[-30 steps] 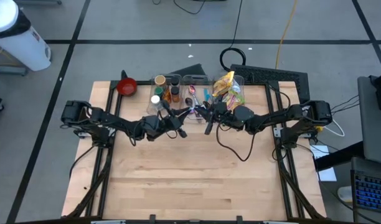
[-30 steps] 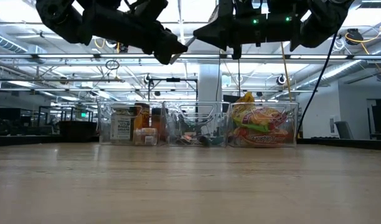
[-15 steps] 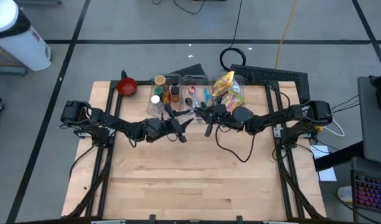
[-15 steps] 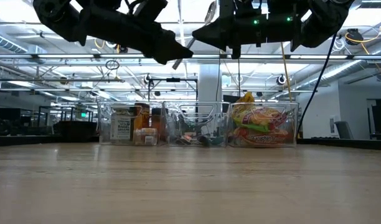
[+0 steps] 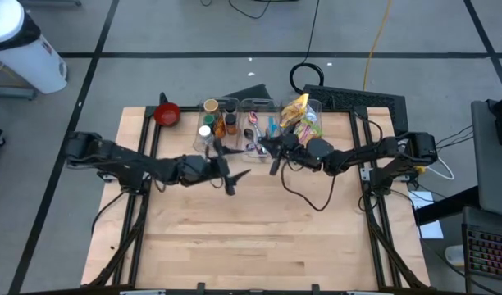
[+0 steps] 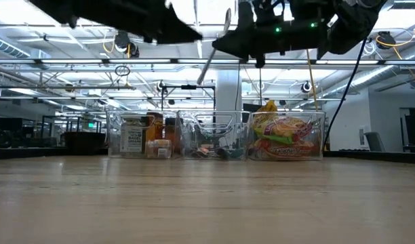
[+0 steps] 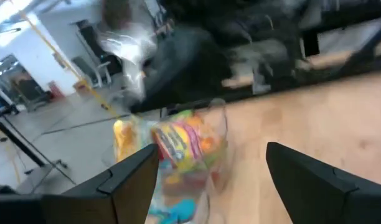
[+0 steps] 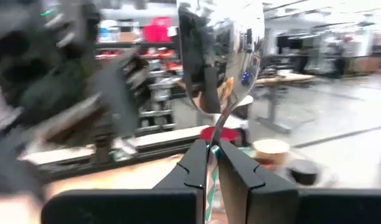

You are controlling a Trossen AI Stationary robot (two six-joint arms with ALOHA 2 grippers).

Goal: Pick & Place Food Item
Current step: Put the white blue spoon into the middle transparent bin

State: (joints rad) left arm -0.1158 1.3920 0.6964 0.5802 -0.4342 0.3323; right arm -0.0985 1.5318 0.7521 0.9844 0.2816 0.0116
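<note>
A shiny metal spoon hangs in the air above the table's middle, with my right gripper shut on it. In the low view the spoon slants from its bowl at the top to its handle end lower down. My left gripper is open just left of it and holds nothing; its fingers stand wide apart. The food, colourful snack packets, lies in a clear bin at the table's far edge. My right gripper pinches the spoon's handle just below the bowl, between its two fingers. The fingers reach in roughly level from the table's right. The spoon is lifted clear, its bowl up past the fingertips and its handle end slanting down.
Two more clear bins stand left of the snack bin at the far edge: one with bottles and jars, one with utensils. A red bowl sits at the far left corner. Bare wood fills the near half.
My left gripper has opened and let go of the spoon's handle end. It has then drawn back toward the table's near side, rolling as it went. The spoon has stayed in my right gripper, which has kept its place.
</note>
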